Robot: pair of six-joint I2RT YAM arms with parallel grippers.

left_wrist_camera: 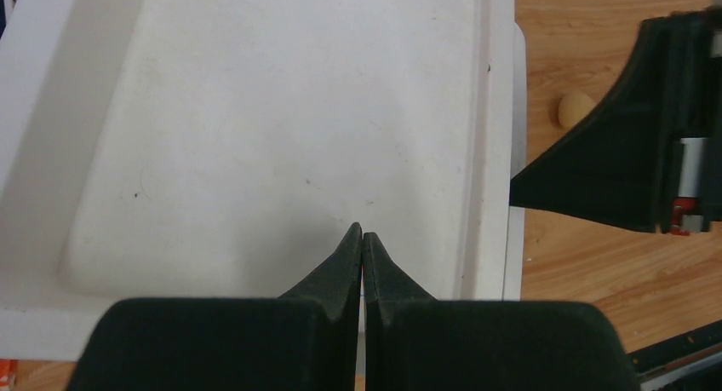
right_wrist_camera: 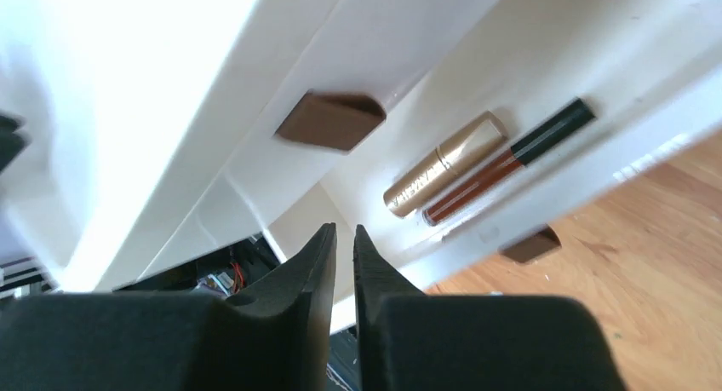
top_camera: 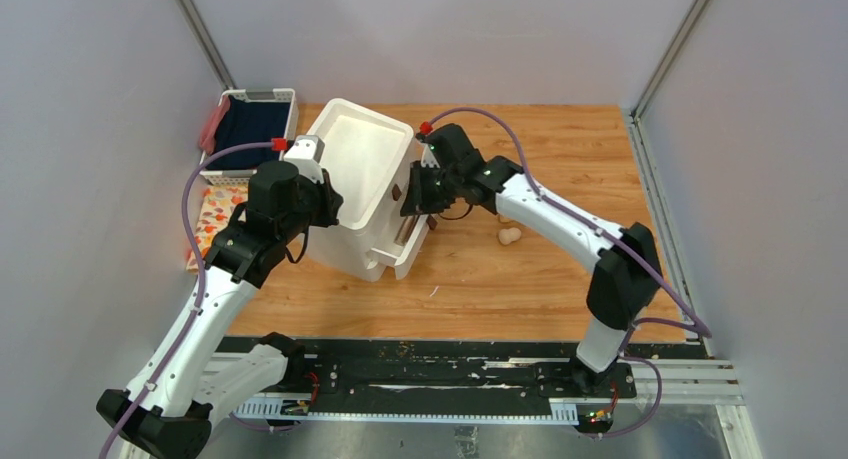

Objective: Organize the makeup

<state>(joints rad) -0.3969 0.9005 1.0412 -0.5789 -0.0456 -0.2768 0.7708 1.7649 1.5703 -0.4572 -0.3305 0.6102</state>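
Observation:
The white drawer box (top_camera: 365, 174) stands on the left part of the table and looks tilted. Its lowest drawer (top_camera: 410, 247) is pulled out. In the right wrist view a gold tube (right_wrist_camera: 443, 163) and a reddish-brown stick with a black cap (right_wrist_camera: 511, 161) lie in that drawer. The beige sponge (top_camera: 509, 236) lies on the wood right of the box and also shows in the left wrist view (left_wrist_camera: 575, 108). My left gripper (left_wrist_camera: 362, 229) is shut and empty over the box's top, at its left side (top_camera: 335, 207). My right gripper (right_wrist_camera: 343, 229) is shut and empty at the drawer fronts (top_camera: 415, 194), near a brown knob (right_wrist_camera: 330, 120).
A white basket with dark blue cloth (top_camera: 250, 119) stands at the back left, with a patterned flat item (top_camera: 215, 214) in front of it. Grey walls close in left, right and back. My right gripper (left_wrist_camera: 630, 152) shows beside the box in the left wrist view.

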